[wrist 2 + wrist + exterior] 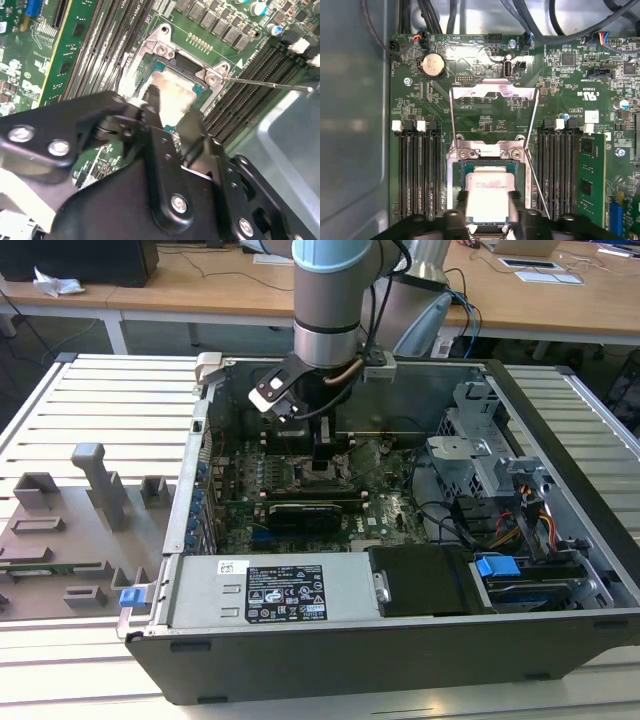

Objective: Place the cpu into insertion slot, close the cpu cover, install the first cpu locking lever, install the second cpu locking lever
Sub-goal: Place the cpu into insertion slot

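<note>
Inside an open dark grey computer case (400, 640) that stands on a slatted grey metal surface (100, 390), the arm reaches straight down and its black two-fingered hand (322, 455) sits low over the green circuit board (565, 80). In both wrist views the hand (489, 204) (172, 111) is closed only a little, with a fingertip against each of two opposite edges of the small flat square cpu with a pale silvery-beige metal face (489, 187) (175, 90), so it appears to have hold of the chip. The cpu lies directly beneath the hand. It is flat, with its edges square to the rim of the square black insertion slot (454, 180), and it is at the slot or just above it. I cannot tell whether it is fully seated. Beyond the hand, the thin silvery-grey metal cpu cover with a large square window (492, 90) is swung back from its hinge at the slot's far edge and lies open over the board, well clear of the chip. A thin steel locking lever (536, 187) (265, 84) is unlatched. It runs at a slant just beside the slot and beside one finger. Judging by this, the placing step is at its very end, and the cover and levers are not yet touched.
</note>
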`<state>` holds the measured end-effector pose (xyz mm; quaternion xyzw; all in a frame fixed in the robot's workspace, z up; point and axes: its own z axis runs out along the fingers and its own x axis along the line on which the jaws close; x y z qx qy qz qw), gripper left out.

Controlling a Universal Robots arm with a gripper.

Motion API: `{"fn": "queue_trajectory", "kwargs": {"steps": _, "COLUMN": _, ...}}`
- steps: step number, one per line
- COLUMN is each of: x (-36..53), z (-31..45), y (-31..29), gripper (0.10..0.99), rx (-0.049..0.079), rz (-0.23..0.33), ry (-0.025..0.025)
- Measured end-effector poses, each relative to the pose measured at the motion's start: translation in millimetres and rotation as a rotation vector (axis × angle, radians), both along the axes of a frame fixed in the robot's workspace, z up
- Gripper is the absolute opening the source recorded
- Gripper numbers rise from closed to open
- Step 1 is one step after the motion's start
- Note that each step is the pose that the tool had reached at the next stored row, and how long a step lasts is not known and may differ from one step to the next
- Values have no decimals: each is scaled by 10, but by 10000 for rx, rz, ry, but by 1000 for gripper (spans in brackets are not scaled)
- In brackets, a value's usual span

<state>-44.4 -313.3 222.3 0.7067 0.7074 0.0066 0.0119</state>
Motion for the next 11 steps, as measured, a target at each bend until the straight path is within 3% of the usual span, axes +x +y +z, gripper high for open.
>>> {"fn": "queue_trajectory", "kwargs": {"steps": 4, "x": 0, "z": 134, "y": 8, "gripper": 173, "rx": -13, "rz": 0, "ry": 0}}
{"fn": "queue_trajectory", "kwargs": {"steps": 5, "x": 0, "z": 159, "y": 11, "gripper": 173, "rx": -14, "rz": -1, "ry": 0}}
{"fn": "queue_trajectory", "kwargs": {"steps": 6, "x": 0, "z": 197, "y": 13, "gripper": 106, "rx": -17, "rz": -1, "ry": 0}}
{"fn": "queue_trajectory", "kwargs": {"steps": 11, "x": 0, "z": 360, "y": 14, "gripper": 106, "rx": -18, "rz": -1, "ry": 0}}
